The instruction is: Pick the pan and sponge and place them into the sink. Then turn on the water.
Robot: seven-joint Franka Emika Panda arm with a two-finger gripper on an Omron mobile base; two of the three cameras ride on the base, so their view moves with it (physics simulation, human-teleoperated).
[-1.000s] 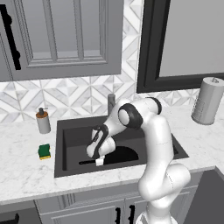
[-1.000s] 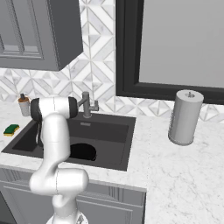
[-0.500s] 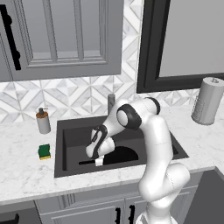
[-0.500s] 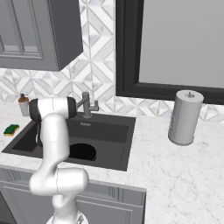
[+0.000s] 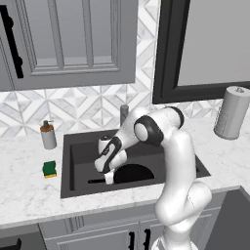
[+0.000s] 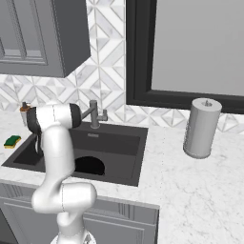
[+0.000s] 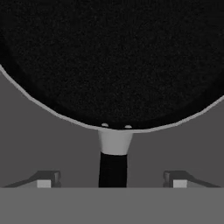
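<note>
- Sitting well off to the left of the jaws on the white marble counter point(image 5: 29, 195), the sponge point(image 5: 49, 169) lies flat, green face up, near the basin's left rim; it looks untouched, so that half of the pick-and-place is judged not yet done.
- Behind the sponge and further from the jaws stands a grey soap dispenser point(image 5: 48, 135), upright against the patterned tile backsplash point(image 5: 88, 107).
- Inside the dark grey sink point(image 5: 78, 146), the gripper point(image 5: 109, 177) points down over the frying pan point(image 7: 109, 57); its jaws stand wide apart, one fingertip on either side of the pan's handle point(image 7: 113, 168), touching nothing and holding nothing.
- The pan lies flat on the basin floor directly ahead of the jaws, handle running back between them, which suggests it is placed there for good.
- Beyond the jaws, the grey faucet point(image 6: 94, 114) rises at the back rim; no stream falls from it.
- Far right of the jaws, a paper towel roll point(image 5: 232, 113) stands on the counter below a dark-framed window point(image 5: 166, 53).
</note>
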